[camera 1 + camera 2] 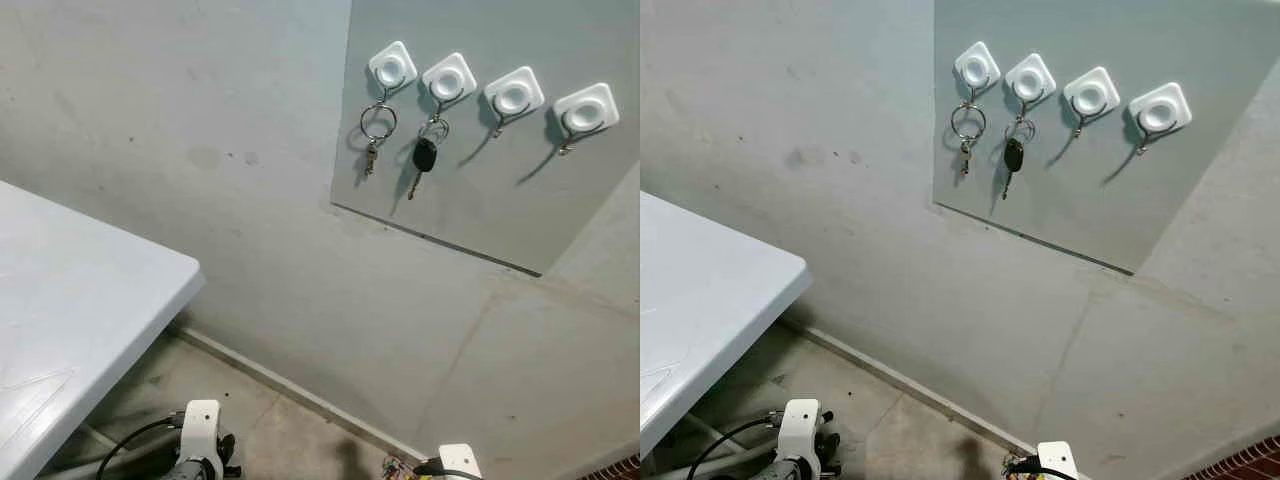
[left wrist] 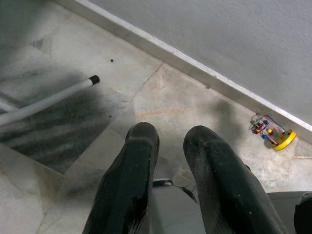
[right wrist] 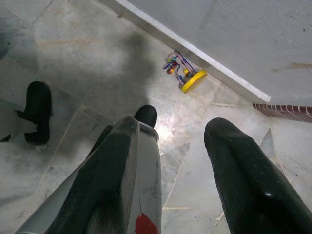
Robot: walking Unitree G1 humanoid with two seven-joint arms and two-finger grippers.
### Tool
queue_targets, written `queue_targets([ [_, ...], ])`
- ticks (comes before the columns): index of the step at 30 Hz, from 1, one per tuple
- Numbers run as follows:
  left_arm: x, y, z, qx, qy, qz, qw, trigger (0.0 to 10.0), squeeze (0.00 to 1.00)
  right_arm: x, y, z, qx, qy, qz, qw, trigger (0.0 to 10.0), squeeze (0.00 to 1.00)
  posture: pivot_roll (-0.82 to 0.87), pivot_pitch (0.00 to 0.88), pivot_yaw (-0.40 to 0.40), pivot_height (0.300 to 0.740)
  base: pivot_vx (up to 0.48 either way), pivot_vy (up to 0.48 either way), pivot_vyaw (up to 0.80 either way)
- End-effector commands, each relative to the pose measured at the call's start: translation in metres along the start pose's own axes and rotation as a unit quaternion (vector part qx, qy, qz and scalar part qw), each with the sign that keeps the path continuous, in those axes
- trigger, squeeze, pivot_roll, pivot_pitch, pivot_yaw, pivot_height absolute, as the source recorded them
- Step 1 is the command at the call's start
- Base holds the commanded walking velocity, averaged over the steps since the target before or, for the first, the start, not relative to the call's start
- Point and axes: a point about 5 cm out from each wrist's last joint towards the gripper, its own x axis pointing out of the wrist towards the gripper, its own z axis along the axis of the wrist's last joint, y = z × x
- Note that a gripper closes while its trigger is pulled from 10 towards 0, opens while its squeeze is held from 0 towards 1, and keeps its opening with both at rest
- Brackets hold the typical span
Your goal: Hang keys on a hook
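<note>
Four white square hooks sit in a row on a grey panel (image 1: 480,200) on the wall. The first hook (image 1: 392,67) carries a metal key ring with a small key (image 1: 377,128). From the second hook (image 1: 449,78) hangs a black-headed key (image 1: 424,156). The third hook (image 1: 513,95) and fourth hook (image 1: 586,107) are bare. Both arms hang low, far below the hooks. My left gripper (image 2: 170,139) points at the floor, open, with nothing between its fingers. My right gripper (image 3: 175,131) is also open and holds nothing.
A white table (image 1: 80,300) fills the left side, with its leg (image 2: 48,100) on the tiled floor. A small bead toy with a yellow base (image 3: 187,75) lies by the skirting board (image 2: 195,63). My own leg (image 3: 146,161) shows below the right gripper.
</note>
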Motion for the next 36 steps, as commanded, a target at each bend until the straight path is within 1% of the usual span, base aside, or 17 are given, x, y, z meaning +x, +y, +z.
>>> queue_targets([
  [1,-0.0001,-0.0012,-0.0013,0.007,0.003,-0.005,1.000,10.0,0.00,0.0000,-0.0002,0.0002,-0.001,0.000,0.001,1.000,10.0,0.00,-0.03,0.000,-0.024,0.740,0.000,0.000,0.80],
  [10,-0.0001,-0.0016,-0.0013,0.009,0.003,-0.005,1.000,10.0,0.00,-0.0004,-0.0019,-0.0006,0.003,-0.001,0.000,1.000,10.0,0.00,-0.03,0.000,-0.023,0.740,0.000,0.000,0.80],
  [36,0.0004,-0.0012,0.0010,0.015,0.002,-0.008,1.000,10.0,0.00,-0.0006,-0.0009,-0.0026,-0.005,0.004,0.002,1.000,10.0,0.00,-0.03,0.000,-0.018,0.740,0.000,0.000,0.80],
])
